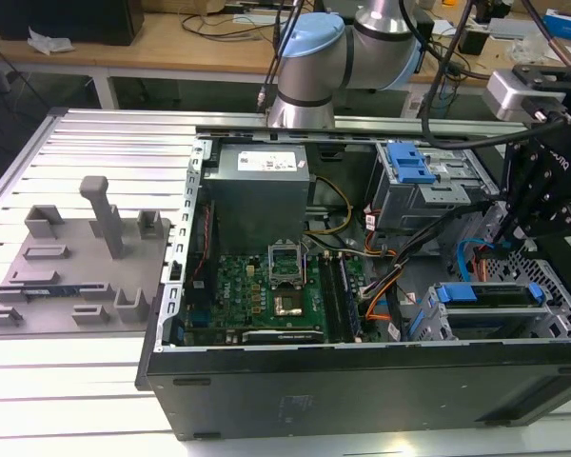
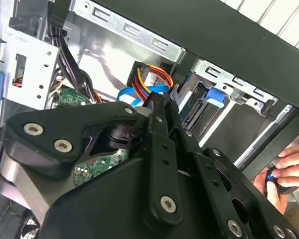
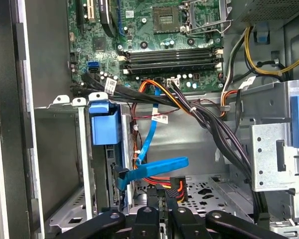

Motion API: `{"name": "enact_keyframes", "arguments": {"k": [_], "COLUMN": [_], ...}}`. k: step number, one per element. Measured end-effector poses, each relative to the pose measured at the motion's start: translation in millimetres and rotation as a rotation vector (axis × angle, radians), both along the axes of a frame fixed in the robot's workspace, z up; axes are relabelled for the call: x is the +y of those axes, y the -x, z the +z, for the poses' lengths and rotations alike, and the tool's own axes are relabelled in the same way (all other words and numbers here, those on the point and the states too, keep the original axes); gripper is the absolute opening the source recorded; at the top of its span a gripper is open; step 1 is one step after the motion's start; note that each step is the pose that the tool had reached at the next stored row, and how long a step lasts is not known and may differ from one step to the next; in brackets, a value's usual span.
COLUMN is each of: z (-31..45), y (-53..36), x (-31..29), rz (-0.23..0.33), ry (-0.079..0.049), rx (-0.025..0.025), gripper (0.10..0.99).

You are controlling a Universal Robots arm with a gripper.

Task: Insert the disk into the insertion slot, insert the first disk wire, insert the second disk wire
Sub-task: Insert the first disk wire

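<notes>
My gripper (image 3: 163, 195) is pinched nearly closed on the first disk wire (image 3: 176, 185) at its dark plug. The disk (image 3: 104, 128) sits in the insertion slot (image 3: 60, 159).

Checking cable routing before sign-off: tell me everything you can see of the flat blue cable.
The flat blue cable is a thin, glossy ribbon. It runs from the motherboard, folds into a loop over the orange-red wires, and ends in a black plug beside the disk; whether it is seated is unclear.

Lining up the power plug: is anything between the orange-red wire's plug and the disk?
Yes. The second disk wire, the flat blue cable, lies across between the plug of the first disk wire at the gripper and the disk.
</notes>
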State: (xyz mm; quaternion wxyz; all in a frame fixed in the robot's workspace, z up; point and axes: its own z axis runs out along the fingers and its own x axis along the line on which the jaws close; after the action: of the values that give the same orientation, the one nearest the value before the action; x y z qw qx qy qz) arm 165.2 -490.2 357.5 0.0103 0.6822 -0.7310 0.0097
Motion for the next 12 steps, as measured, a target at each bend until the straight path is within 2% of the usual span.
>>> {"name": "enact_keyframes", "arguments": {"k": [2, 3, 4, 5, 7, 12], "z": [0.0, 0.0, 0.0, 0.0, 0.0, -0.1], "y": [-0.4, -1.1, -3.0, -4.4, -5.7, -6.4], "x": [0.0, 0.0, 0.0, 0.0, 0.0, -1.1], "rz": [0.0, 0.0, 0.0, 0.0, 0.0, 0.0], "ry": [0.0, 0.0, 0.0, 0.0, 0.0, 0.0], "rx": [0.006, 0.0126, 0.0248, 0.0299, 0.0323, 0.0325], "gripper": [0.169, 0.169, 0.169, 0.169, 0.169, 0.169]}}
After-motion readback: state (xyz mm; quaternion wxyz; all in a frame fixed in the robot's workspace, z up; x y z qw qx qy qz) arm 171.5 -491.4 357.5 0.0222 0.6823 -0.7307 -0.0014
